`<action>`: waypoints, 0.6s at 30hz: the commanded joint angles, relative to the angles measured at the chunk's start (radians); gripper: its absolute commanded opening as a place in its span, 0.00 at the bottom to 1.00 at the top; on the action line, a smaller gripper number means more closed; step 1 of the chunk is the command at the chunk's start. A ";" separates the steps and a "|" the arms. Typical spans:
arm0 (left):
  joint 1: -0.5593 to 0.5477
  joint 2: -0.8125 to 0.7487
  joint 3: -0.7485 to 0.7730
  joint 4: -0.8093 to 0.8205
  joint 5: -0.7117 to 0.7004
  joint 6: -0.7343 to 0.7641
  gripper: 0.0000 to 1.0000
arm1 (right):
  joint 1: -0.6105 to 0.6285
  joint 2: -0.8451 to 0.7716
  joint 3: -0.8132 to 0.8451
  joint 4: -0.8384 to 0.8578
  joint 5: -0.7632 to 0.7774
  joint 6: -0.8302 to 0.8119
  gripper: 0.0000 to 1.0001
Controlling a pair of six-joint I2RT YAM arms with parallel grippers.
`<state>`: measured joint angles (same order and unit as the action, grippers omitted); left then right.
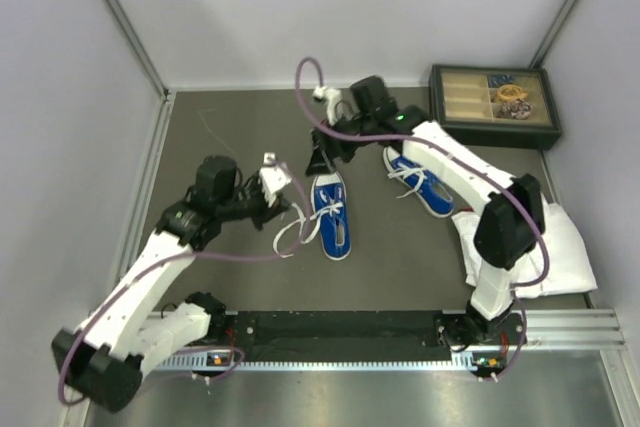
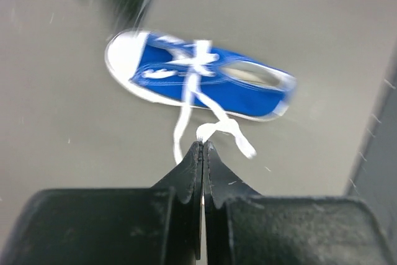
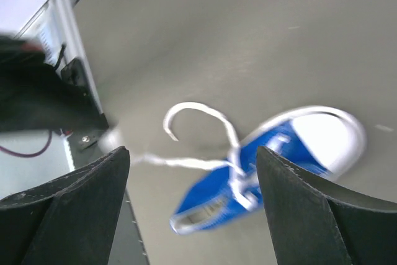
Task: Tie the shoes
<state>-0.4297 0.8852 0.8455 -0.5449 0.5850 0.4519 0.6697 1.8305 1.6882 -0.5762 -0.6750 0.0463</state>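
**Both Sneakers Unfinished, 1 Lace in Hand**

On the dark grey table (image 1: 400,267), neither shoe shows a finished bow, so most of the tying looks still to do. Nearest, the left gripper (image 2: 201,148) is raised, its jaws pressed together on a lace (image 2: 186,107) of the middle shoe (image 1: 332,215). Beyond it, the right gripper (image 3: 192,156) hangs above that shoe's toe, fingers spread wide and empty. The 2nd shoe (image 1: 418,182) lies farther right, its laces sprawled.
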 commanded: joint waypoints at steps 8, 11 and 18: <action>0.223 0.535 0.248 0.344 -0.096 -0.372 0.00 | -0.044 -0.261 -0.251 -0.005 0.084 -0.154 0.72; 0.229 0.641 0.291 0.319 -0.074 -0.401 0.00 | 0.052 -0.258 -0.275 0.022 0.161 -0.203 0.72; 0.259 0.788 0.287 0.333 -0.011 -0.490 0.00 | 0.243 -0.147 -0.288 0.114 0.275 -0.379 0.67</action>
<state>-0.1917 1.6352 1.1152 -0.2558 0.5148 0.0456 0.8299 1.6184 1.3872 -0.5617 -0.4686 -0.2035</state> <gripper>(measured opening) 0.009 0.684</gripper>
